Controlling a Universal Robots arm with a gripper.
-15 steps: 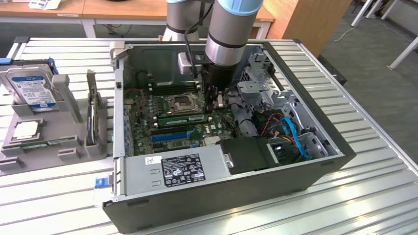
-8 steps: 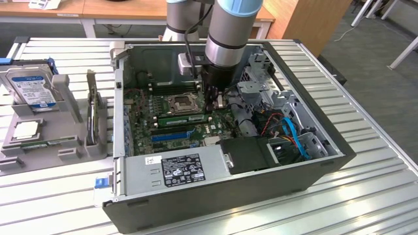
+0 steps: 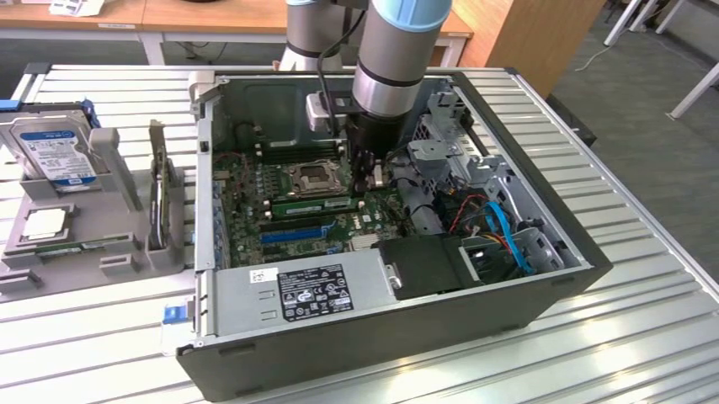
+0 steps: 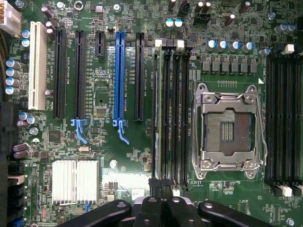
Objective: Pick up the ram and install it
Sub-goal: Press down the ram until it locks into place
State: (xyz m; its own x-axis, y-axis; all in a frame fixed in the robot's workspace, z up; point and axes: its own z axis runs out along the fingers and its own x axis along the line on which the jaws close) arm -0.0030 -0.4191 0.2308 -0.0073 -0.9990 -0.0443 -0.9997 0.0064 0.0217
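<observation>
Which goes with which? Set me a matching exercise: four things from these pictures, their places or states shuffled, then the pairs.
1 hard drive
2 processor socket
3 hand
4 power supply

A shut, at the memory slots
B silver box with black label, inside the case
C empty
D outside the case, in the grey holder

Pairs: 1-D, 2-C, 3-A, 4-B

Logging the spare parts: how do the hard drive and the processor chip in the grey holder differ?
The hard drive stands propped upright, its blue-white label facing out; the processor chip lies flat. The hard drive is boxy and clearly larger; the processor chip is a silver square. Both sit in the grey holder at the exterior view's left.
</observation>
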